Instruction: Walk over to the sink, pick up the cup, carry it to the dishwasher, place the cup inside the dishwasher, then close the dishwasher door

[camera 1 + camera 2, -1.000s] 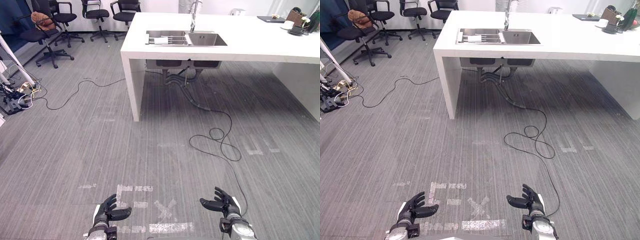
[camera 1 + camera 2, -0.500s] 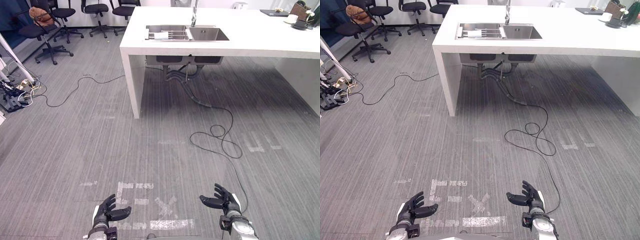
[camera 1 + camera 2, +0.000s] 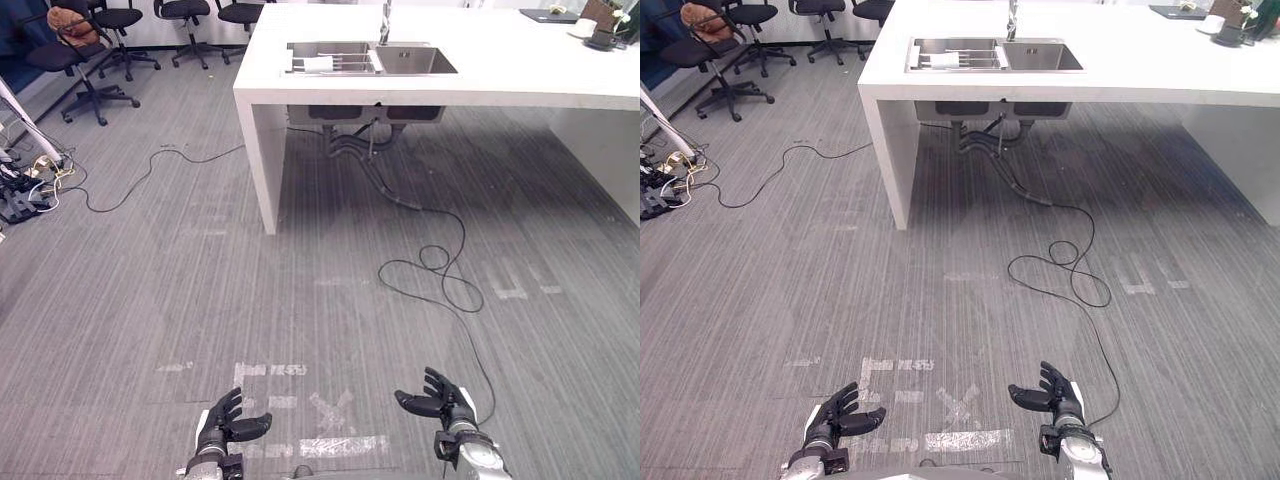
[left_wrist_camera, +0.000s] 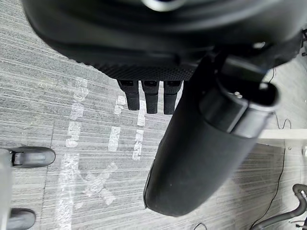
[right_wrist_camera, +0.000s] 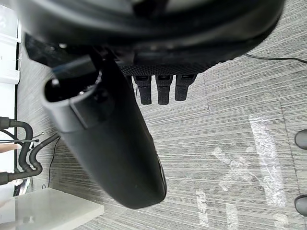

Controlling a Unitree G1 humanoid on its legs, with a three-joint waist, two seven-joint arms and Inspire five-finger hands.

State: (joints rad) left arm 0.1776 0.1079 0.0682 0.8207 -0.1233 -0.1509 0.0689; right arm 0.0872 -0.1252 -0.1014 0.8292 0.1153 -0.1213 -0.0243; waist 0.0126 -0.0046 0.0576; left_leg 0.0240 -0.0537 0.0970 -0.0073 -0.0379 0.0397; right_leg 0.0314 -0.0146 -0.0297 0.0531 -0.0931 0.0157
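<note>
Ahead, the white surface (image 3: 500, 80) stands well apart from the robot, with a wide stretch of bare grey floor (image 3: 200, 300) open in front of its near edge; the surface's left end drops to the floor as a slab leg (image 3: 262, 160), and the room beneath it stays open apart from grey pipes (image 3: 360, 150) hanging under the sink (image 3: 415, 60); the sink is sunk into the surface near that left end, a tap (image 3: 385, 20) standing at its far rim; in its left basin a rack (image 3: 345, 68) carries a small white shape, as far as can be told the cup (image 3: 318, 64), though it is too small to be sure; to the left of the surface a thin cable (image 3: 150, 170) snakes over the floor, and beyond it stand black office chairs (image 3: 85, 60); white tape marks (image 3: 330, 445) lie on the floor far in front of the surface, between the two hands; the left hand (image 3: 228, 428) is held low over the floor, fingers spread wide, thumb turned inward, holding nothing; the right hand (image 3: 446, 406) mirrors it on the other side of the tape, also splayed wide and empty; each wrist view shows straight fingers (image 4: 151, 98) above the striped floor.
</note>
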